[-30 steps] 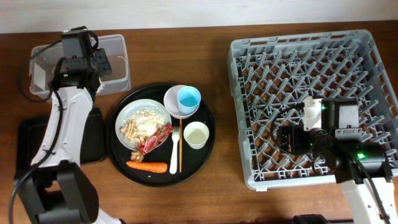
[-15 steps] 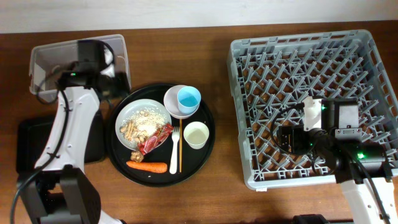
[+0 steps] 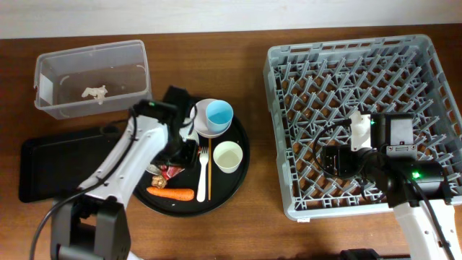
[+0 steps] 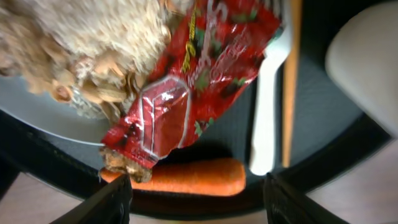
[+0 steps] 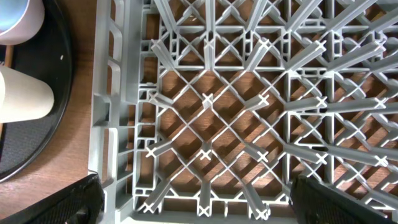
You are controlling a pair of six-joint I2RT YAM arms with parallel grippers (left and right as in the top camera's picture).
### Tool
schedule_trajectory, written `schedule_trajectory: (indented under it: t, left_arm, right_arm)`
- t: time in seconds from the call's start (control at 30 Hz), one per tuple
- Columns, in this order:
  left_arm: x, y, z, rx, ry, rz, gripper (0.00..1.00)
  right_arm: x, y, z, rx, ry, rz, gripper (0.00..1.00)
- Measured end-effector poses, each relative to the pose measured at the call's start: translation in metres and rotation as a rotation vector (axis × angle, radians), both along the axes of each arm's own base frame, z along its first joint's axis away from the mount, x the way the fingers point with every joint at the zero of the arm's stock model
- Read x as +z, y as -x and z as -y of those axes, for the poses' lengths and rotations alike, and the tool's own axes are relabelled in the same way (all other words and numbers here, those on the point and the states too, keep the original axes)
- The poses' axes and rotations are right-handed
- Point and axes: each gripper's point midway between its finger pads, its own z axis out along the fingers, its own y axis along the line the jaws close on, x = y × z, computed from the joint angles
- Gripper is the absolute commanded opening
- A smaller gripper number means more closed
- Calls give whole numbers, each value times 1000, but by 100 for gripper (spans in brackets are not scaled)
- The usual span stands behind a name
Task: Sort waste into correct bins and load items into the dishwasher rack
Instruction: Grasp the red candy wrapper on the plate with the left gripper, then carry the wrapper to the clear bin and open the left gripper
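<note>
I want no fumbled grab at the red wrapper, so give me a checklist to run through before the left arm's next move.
1. Left end effector open and empty: ok, its fingers stand apart with nothing between them.
2. Red wrapper in view below it: ok, it lies partly on the plate, beside the food.
3. Wrapper free of neighbours: not ok, the carrot lies right at its lower end and the fork is close by.
4. Clear tub has room: ok, it holds a paper scrap with space left.
5. Right end effector out of the way: ok, open over the rack.
6. Wrapper stuck to the food: cannot tell.
</note>
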Motion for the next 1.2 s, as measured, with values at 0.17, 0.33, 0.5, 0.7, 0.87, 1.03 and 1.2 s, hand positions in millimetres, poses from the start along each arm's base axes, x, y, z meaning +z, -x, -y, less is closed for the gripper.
schedule_trajectory:
  t: [0.17, 0.33, 0.5, 0.7, 0.87, 1.03, 1.2]
  left_arm:
    - [-25, -3, -12, -12, -72, 52, 49]
    - [-32, -12, -13, -9, -83, 102, 42]
    - [-38, -9, -15, -10, -90, 99, 26]
    - [-40, -13, -14, -8, -83, 119, 7]
    - [-40, -14, -14, -8, -82, 123, 0]
    - [-39, -14, -14, -8, -86, 125, 0]
    - [-7, -22, -18, -2, -93, 209, 0]
  right_arm:
    - [0, 1, 0, 0, 1, -3, 99]
    - [0, 1, 0, 0, 1, -4, 99]
    - [0, 1, 0, 0, 0, -3, 99]
    - [0, 1, 0, 0, 1, -3, 99]
    - [-1, 1, 0, 0, 1, -6, 99]
    - [-1, 1, 0, 0, 0, -7, 99]
    - [-1, 1, 0, 0, 0, -7, 99]
